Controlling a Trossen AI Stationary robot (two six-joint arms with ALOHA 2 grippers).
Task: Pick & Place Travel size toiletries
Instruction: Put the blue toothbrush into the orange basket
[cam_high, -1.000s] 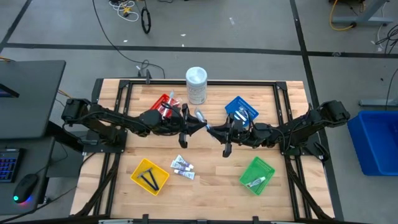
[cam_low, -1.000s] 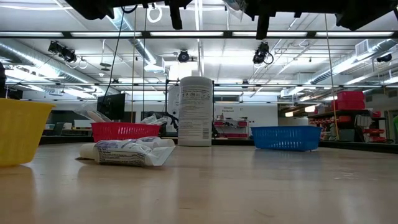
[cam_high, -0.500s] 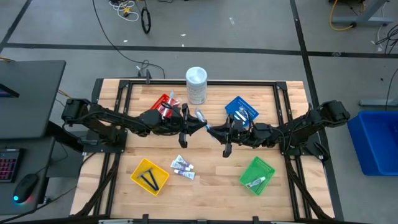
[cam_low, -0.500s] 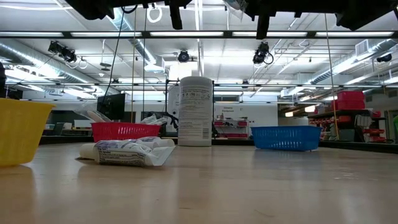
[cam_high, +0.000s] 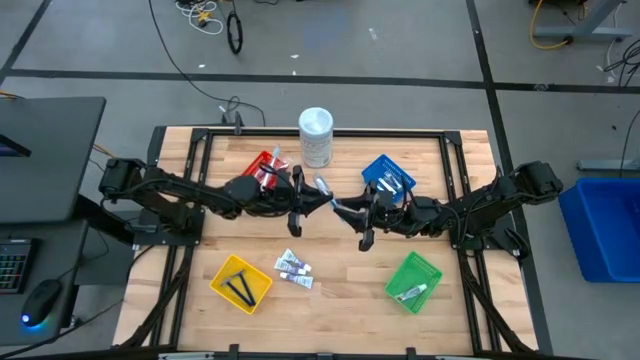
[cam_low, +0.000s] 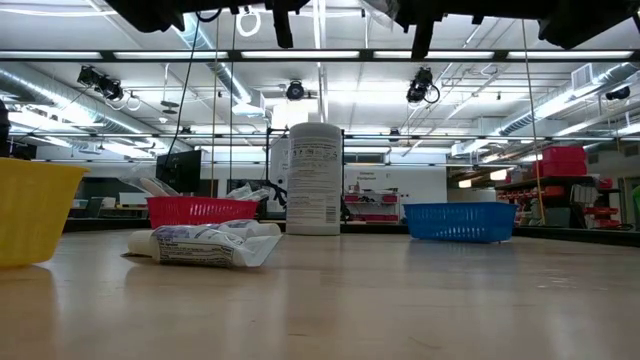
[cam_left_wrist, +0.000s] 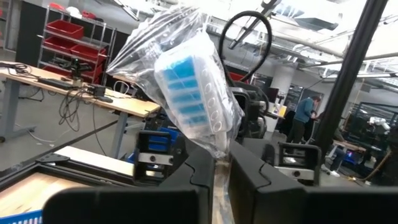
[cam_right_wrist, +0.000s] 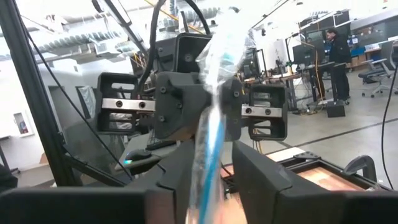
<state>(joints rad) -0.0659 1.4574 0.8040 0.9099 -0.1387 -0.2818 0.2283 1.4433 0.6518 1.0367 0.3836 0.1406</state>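
Pale wooden planks make up the table (cam_high: 330, 290), framed by black rails and standing on a grey workshop floor crossed by dark lines and loose cables. Nearest the front edge, a yellow basket (cam_high: 241, 283) at the left holds thin black pieces (cam_high: 239, 290), and a green basket (cam_high: 413, 281) at the right holds a small white tube (cam_high: 412, 292). Between them, a little left of centre, crumpled white tubes (cam_high: 294, 268) lie bare on the wood. Above mid-table the two arms meet, raised clear of the surface. The left gripper (cam_left_wrist: 221, 180) pinches partway along a clear bag (cam_left_wrist: 186, 93) holding a pale-blue and white toiletry, its jaws pressed onto the plastic. The right gripper (cam_right_wrist: 208, 180) faces it; its fingers (cam_right_wrist: 261, 177) flank the same bag with a visible gap on each side, so its jaws stand open around the plastic. Farther back sit a red basket (cam_high: 264, 167) left and a blue basket (cam_high: 386, 174) right, with a tall white container (cam_high: 316, 136) at the far edge between them. Beyond, under ceiling light strips, are benches, shelving and a standing person (cam_right_wrist: 339, 59).
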